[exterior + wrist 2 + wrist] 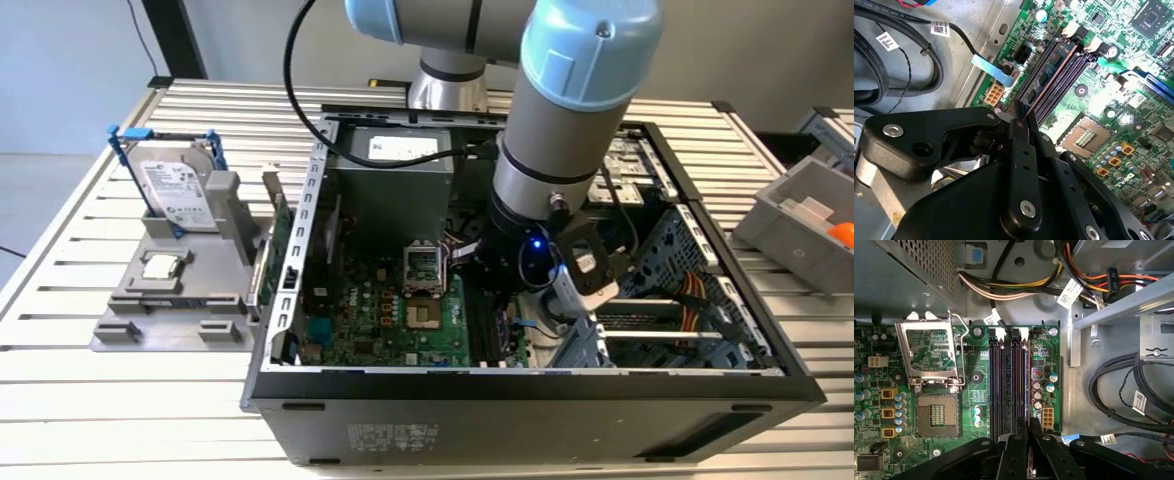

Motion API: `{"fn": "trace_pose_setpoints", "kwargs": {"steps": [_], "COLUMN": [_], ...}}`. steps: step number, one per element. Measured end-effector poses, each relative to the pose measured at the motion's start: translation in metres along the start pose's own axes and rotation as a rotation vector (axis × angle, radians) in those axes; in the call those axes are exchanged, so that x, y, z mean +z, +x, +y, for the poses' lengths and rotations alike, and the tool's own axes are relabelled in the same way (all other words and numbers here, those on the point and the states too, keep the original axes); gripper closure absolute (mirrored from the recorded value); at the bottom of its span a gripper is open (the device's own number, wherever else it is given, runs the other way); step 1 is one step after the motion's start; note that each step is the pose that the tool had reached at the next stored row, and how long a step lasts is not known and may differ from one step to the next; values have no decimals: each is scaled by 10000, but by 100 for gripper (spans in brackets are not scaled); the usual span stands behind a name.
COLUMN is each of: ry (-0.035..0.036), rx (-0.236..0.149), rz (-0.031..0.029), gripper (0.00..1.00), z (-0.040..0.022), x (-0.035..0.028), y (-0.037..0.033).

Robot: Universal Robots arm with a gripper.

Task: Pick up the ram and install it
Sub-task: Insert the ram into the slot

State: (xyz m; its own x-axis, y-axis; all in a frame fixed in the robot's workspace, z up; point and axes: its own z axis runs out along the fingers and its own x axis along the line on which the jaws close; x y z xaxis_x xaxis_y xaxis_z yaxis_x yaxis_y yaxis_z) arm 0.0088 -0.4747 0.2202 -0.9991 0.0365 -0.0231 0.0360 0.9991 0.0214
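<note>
The ram point(1051, 70) is a thin stick with dark chips, seen edge-on, standing along the memory slot nearest the motherboard's edge. In the first wrist view the ram point(1027, 382) shows as a narrow line beside the other slots point(1004, 385). My gripper point(1019, 119) is shut on the stick's near end, black fingers point(1016, 450) pressed close on either side. In the exterior view the gripper point(514, 305) reaches down inside the open computer case point(534, 385), over the green motherboard point(387, 320). I cannot tell whether the stick is seated.
An open processor socket point(936, 415) lies beside the slots. Black cables point(1119, 390) and a metal drive cage point(681, 290) crowd the other side. A grey fixture point(174, 310) on the exterior view's left holds a hard drive point(180, 190) and a square chip point(162, 266). A grey bin point(801, 215) stands at the right.
</note>
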Motion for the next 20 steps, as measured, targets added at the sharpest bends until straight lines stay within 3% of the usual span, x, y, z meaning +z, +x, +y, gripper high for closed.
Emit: {"fn": "trace_pose_setpoints", "kwargs": {"steps": [20], "ry": [18], "rx": [35], "rz": [-2], "gripper": [100], "z": [10], "x": [28], "y": [10]}}
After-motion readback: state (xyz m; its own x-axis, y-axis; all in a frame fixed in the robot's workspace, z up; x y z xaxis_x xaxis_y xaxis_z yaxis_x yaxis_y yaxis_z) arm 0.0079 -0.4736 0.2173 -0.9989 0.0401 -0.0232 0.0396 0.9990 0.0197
